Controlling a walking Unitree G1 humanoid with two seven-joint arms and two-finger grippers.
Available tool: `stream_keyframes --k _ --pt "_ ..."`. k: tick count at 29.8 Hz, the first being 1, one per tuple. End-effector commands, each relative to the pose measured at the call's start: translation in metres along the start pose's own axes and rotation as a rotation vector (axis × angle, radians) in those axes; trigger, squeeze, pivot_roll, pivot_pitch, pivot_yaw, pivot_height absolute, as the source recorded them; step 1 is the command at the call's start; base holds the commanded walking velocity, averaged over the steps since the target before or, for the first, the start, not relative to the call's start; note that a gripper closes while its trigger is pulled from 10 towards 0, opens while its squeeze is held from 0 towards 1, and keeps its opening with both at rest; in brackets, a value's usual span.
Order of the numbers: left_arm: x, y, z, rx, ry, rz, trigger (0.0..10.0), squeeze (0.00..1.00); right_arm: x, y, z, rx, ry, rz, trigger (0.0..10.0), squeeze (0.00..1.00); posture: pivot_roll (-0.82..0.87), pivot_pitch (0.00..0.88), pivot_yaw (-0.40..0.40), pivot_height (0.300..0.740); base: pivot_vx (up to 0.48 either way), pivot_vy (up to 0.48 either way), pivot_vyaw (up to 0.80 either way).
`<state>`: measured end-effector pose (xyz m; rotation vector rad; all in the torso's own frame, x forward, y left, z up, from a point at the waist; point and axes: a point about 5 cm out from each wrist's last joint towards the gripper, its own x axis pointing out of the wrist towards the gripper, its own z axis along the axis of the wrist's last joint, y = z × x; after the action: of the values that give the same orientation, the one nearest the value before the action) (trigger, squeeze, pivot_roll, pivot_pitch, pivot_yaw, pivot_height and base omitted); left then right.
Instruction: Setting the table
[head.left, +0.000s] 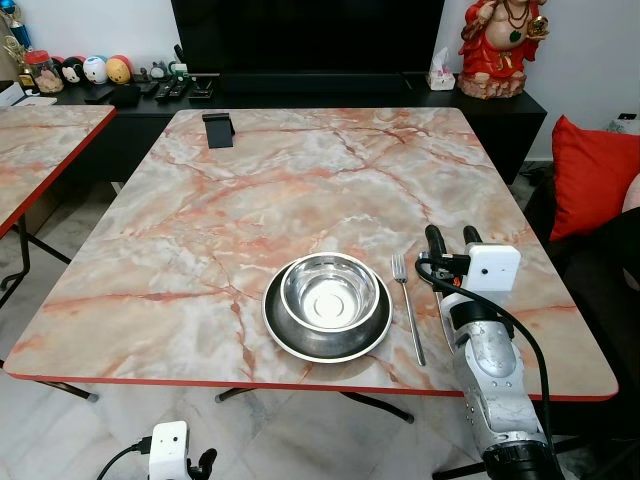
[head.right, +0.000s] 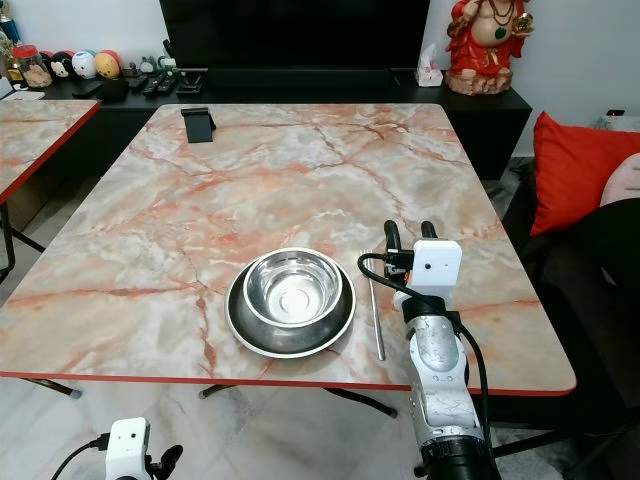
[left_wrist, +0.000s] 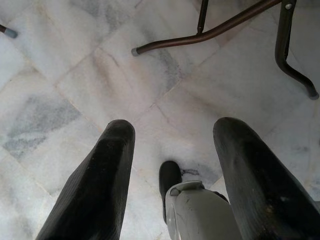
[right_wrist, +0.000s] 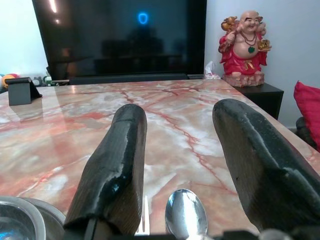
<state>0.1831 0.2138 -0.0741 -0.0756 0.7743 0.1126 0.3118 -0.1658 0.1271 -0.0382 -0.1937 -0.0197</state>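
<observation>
The right gripper (head.left: 451, 236) hangs low over the pink marble tabletop (head.left: 300, 180), close to its near red edge. Its two long black fingers (right_wrist: 112, 175) are spread wide and pinch nothing. Between them lies a shiny metal spoon (right_wrist: 185, 212), bowl end pointing away toward the far side; its handle is hidden under the wrist. Just outside the finger on the bowl side lies a thin silver fork (head.left: 407, 305), flat on the marble and not touching the fingers. Past the fork sits a round silver bowl (head.left: 330, 291) inside a wider dark-rimmed metal plate (head.left: 290, 335), very near the front edge.

Ahead of the fingers the marble is wide and bare all the way to a small black stand (head.left: 218, 130) at the far side. Beyond that edge is a dark low cabinet (head.left: 500, 105) with a big black screen (head.left: 305, 35), a red and gold laughing statue (head.left: 502, 45) and a row of small round toys (head.left: 95, 69). A red cushion (head.left: 592, 175) sits off past the tabletop's right edge. A second marble table (head.left: 40, 140) is cut off at the left.

The left gripper (left_wrist: 172, 150) hangs below the tabletop, fingers (left_wrist: 97, 185) apart and holding nothing, over pale floor tiles (left_wrist: 65, 85) and dark metal table legs (left_wrist: 220, 27). Below them is what may be the robot's own foot (left_wrist: 192, 210), hard to make out.
</observation>
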Motion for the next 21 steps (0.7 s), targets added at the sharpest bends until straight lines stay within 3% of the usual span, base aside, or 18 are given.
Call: stream_keyframes --k 1,5,6,7,8,10,21 --pt "-0.001 0.001 -0.002 0.01 0.004 0.005 10.0 0.0 0.001 -0.001 0.001 0.008 0.001 -0.005 10.0 0.0 -0.11 0.0 0.015 0.72 0.0 0.0 0.0" --pt "-0.001 0.001 -0.002 0.01 0.004 0.005 10.0 0.0 0.001 -0.001 0.001 0.008 0.001 -0.005 10.0 0.0 -0.11 0.0 0.015 0.72 0.0 0.0 0.0" --pt "-0.001 0.001 -0.002 0.011 0.004 0.005 10.0 0.0 0.001 0.0 0.001 0.009 0.003 -0.001 10.0 0.0 0.0 0.0 0.0 0.74 0.0 0.0 0.0" --pt "-0.001 0.001 -0.002 0.011 0.004 0.005 10.0 0.0 0.001 0.0 0.001 0.009 0.003 -0.001 10.0 0.0 0.0 0.0 0.0 0.74 0.0 0.0 0.0" --pt "-0.004 0.006 -0.012 -0.002 0.06 0.025 10.0 0.0 0.001 0.004 0.003 0.018 -0.014 0.02 10.0 0.0 -0.1 0.0 0.022 0.74 0.0 0.0 0.0" --pt "-0.009 0.011 -0.029 -0.021 0.152 0.056 10.0 0.0 0.001 0.009 0.007 0.031 -0.042 0.052 10.0 0.0 -0.1 0.0 0.022 0.74 0.0 0.0 0.0" --pt "-0.01 0.011 -0.031 -0.023 0.16 0.06 10.0 0.0 0.002 0.01 0.008 0.034 -0.043 0.059 10.0 0.0 -0.1 0.0 0.02 0.74 0.0 0.0 0.0"
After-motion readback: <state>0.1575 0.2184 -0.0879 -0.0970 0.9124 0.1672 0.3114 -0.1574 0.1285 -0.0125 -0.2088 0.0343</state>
